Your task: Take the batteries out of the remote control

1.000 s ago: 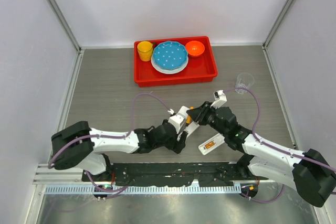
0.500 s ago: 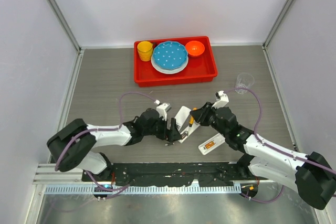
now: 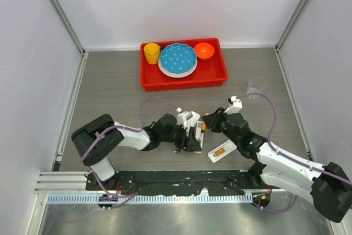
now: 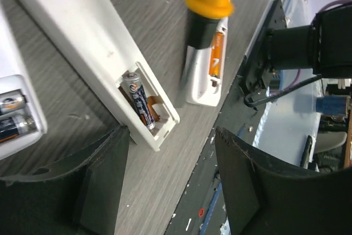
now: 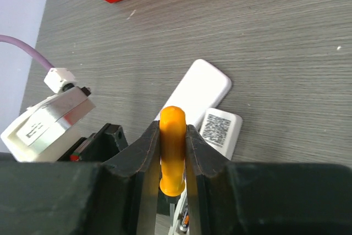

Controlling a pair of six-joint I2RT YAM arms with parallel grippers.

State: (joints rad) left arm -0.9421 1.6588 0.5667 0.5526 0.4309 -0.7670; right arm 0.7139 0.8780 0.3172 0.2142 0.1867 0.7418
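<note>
In the left wrist view a white remote [image 4: 93, 37] lies with its end compartment open, one dark and orange battery [image 4: 137, 102] inside. A second white piece [image 4: 11, 89] at the left edge holds two batteries [image 4: 14, 115]. A third white piece [image 4: 204, 81] carries an orange-looking cell [image 4: 216, 54]. My left gripper [image 4: 176, 191] is open and empty, its jaws astride bare table just past the open compartment. My right gripper [image 5: 172, 152] is shut on the orange-handled screwdriver [image 5: 172, 136], held tip down over the white remote [image 5: 198, 94]. From above both grippers [image 3: 190, 138] [image 3: 205, 123] flank the remote [image 3: 191, 120].
A red tray [image 3: 184, 83] with a yellow cup, a blue plate and an orange bowl stands at the back. A clear plastic cup [image 3: 256, 85] is at the right. A white piece [image 3: 221, 151] lies near the front rail. A white piece [image 5: 220, 127] lies beside the QR-labelled remote.
My left arm's elbow has swung rightwards and its gripper has settled low beside the remote. My right gripper has stayed almost still, holding the screwdriver.
</note>
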